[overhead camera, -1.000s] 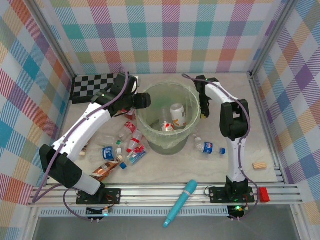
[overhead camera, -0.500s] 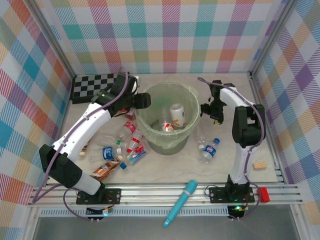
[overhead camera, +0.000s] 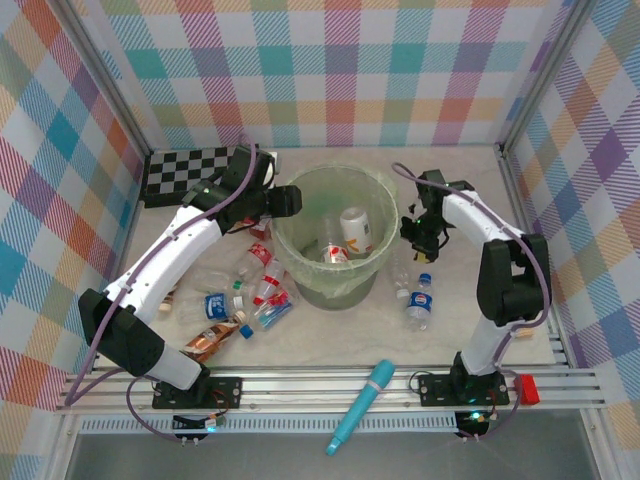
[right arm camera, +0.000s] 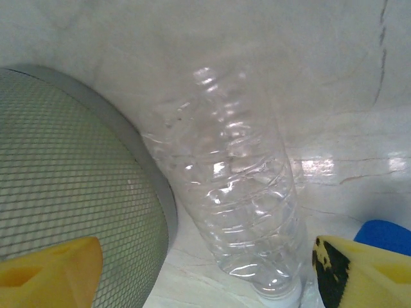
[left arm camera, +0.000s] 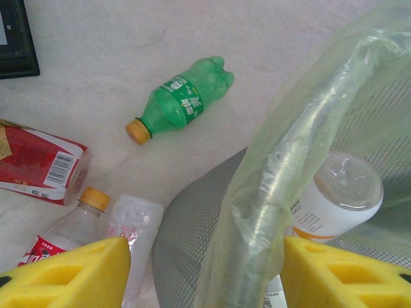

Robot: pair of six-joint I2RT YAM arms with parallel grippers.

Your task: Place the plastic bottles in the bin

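Step in hand: pick-up of a clear unlabelled bottle (right arm camera: 225, 192) lying just beside the bin (right arm camera: 64, 173), on its right. The right gripper (right arm camera: 205, 276) hangs spread astride it, without contact. The left gripper (left arm camera: 205, 273) stands spread across the bin's rim. Next move calls for descent and a square closure on the slippery body.

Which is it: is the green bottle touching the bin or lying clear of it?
Apart. The left wrist view shows the green bottle lying on its side with bare table between it and the bin.
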